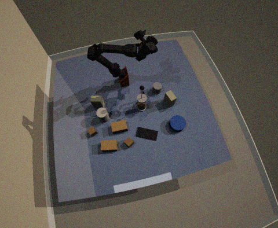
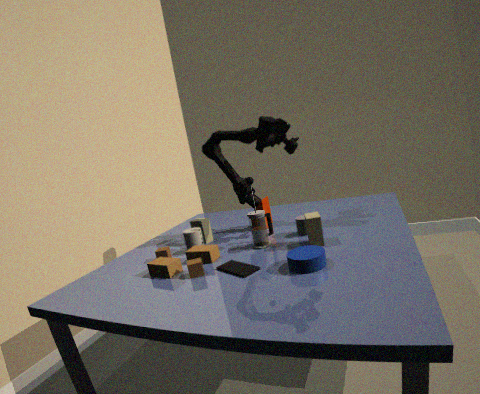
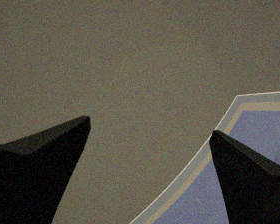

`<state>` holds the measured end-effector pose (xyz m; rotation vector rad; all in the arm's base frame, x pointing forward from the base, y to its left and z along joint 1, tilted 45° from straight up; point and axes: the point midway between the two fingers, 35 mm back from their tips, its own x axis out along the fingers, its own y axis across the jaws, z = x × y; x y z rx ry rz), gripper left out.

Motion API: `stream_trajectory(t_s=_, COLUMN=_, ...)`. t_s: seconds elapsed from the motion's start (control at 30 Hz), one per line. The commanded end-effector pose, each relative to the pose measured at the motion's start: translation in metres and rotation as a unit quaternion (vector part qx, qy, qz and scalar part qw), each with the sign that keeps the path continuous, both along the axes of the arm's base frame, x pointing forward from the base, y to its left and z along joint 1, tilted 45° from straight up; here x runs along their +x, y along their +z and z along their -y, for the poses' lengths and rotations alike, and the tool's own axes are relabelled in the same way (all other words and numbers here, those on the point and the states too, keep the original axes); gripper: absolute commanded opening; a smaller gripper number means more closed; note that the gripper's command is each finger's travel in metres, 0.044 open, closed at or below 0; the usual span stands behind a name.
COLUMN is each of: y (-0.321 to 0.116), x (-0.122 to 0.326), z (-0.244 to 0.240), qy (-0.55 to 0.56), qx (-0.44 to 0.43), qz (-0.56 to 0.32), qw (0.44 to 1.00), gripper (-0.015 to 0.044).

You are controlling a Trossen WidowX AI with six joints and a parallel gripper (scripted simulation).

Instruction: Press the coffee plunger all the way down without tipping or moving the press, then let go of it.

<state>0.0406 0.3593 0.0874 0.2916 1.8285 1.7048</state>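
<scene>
Table point(image 2: 378, 310) fills the centre of the exterior view, blue-topped, and carries the press and the surrounding clutter. Arm point(image 1: 112, 53) stands in the upper middle of the top view, folded high, with its wrist turned away from the work. Gripper point(image 1: 140, 35) sits at the top centre of that view, well apart from every object; the wrist view shows both fingers spread wide with only floor and the table corner between them, so it holds nothing.

Blue disc point(image 1: 177, 122) lies right of centre, and dark flat slab point(image 1: 146, 133) just left of it. Coffee press point(image 1: 142, 102) stands upright near the centre of the top view, among the tan blocks and pale cylinders but touching none that I can see. Plunger knob point(image 1: 142, 87) shows above the press on its thin rod, apparently fully raised.

Judgement: the task is at its approach step, no pressing begun. The next move calls for bringing the gripper directly over the knob, then driving straight down along the rod, since any sideways load could tip or shift the press.
</scene>
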Motion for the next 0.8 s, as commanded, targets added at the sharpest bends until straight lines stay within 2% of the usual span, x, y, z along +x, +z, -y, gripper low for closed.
stream_trajectory(t_s=0.0, y=-0.001, x=0.001, z=0.0, qy=-0.002, qx=-0.004, qz=0.006, qw=1.0, gripper=0.0426)
stream_trajectory(t_s=0.17, y=-0.025, x=0.02, z=0.004, qy=-0.046, qx=-0.08, qz=0.114, qw=0.989, gripper=0.044)
stream_trajectory(t_s=0.33, y=-0.051, x=0.062, z=0.026, qy=-0.113, qx=-0.198, qz=0.286, qw=0.931, gripper=0.044)
stream_trajectory(t_s=0.47, y=-0.054, x=0.102, z=0.055, qy=-0.162, qx=-0.282, qz=0.417, qw=0.849, gripper=0.044)
stream_trajectory(t_s=0.6, y=-0.04, x=0.142, z=0.091, qy=-0.206, qx=-0.352, qz=0.536, qw=0.739, gripper=0.044)
stream_trajectory(t_s=0.77, y=-0.015, x=0.17, z=0.12, qy=-0.236, qx=-0.395, qz=0.62, qw=0.636, gripper=0.044)
